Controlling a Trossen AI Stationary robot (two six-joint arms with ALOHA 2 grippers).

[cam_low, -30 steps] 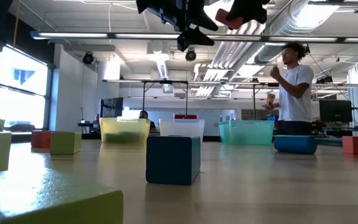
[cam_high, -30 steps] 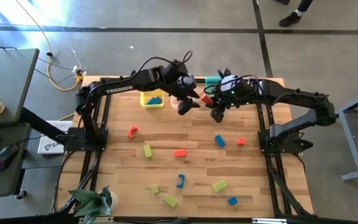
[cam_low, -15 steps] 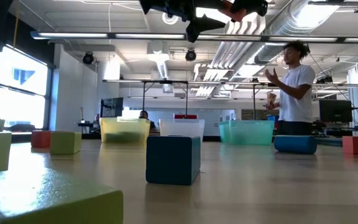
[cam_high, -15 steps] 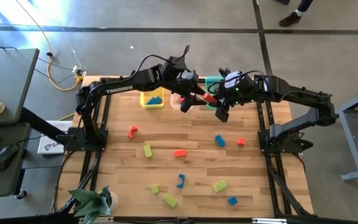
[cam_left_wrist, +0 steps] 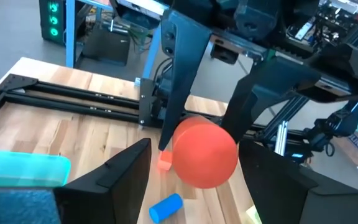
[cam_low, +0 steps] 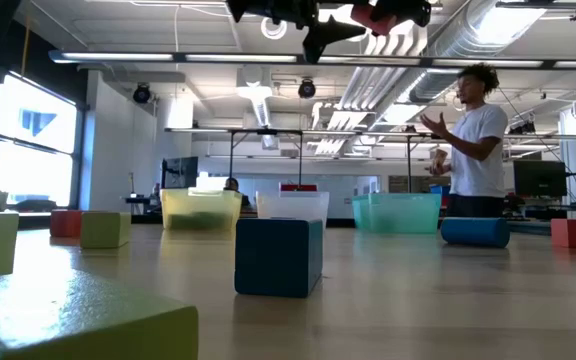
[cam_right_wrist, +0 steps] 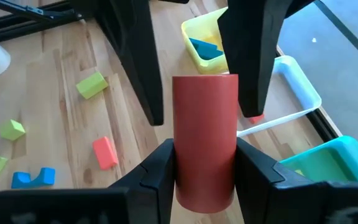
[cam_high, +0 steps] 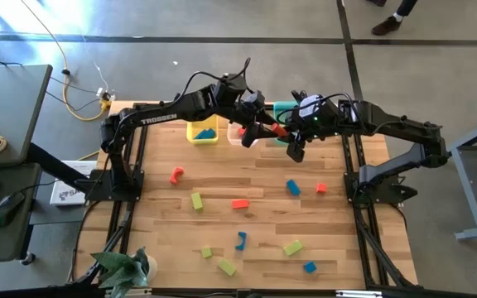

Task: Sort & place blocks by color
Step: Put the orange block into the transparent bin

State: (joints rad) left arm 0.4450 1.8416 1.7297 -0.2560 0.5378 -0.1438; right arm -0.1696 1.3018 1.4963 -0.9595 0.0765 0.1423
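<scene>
A red cylinder block [cam_right_wrist: 205,137] hangs high above the table's far middle, with my right gripper [cam_right_wrist: 204,149] shut on it. My left gripper [cam_left_wrist: 194,149] is open and faces it from the table's left. Its two fingers [cam_right_wrist: 138,68] stand on either side of the cylinder's free end [cam_left_wrist: 204,154]. In the high view both grippers meet near the cylinder [cam_high: 277,130], above the clear bin [cam_high: 235,136]. Loose blocks in red [cam_high: 239,203], blue [cam_high: 292,187] and green [cam_high: 197,199] lie flat on the wooden table [cam_high: 164,232]. My right gripper pinches the cylinder's curved sides [cam_right_wrist: 182,168] between its two fingers, at the end nearer the wrist. The fingers slant down from the table's right and lie along the cylinder, which sticks out past them, clear of the table. My left gripper: whether its fingers touch the cylinder I cannot tell.
At the far edge stand a yellow bin [cam_high: 203,132] holding a blue block [cam_right_wrist: 205,48], the clear bin and a teal bin [cam_high: 281,108]. A person [cam_low: 473,140] stands beyond the table. A plant [cam_high: 127,266] sits at the near left corner.
My left gripper has tipped up slightly and has gone a little toward the far edge and the red cylinder, so that its open fingers now stand around the cylinder's free end. The cylinder stays in my right gripper.
</scene>
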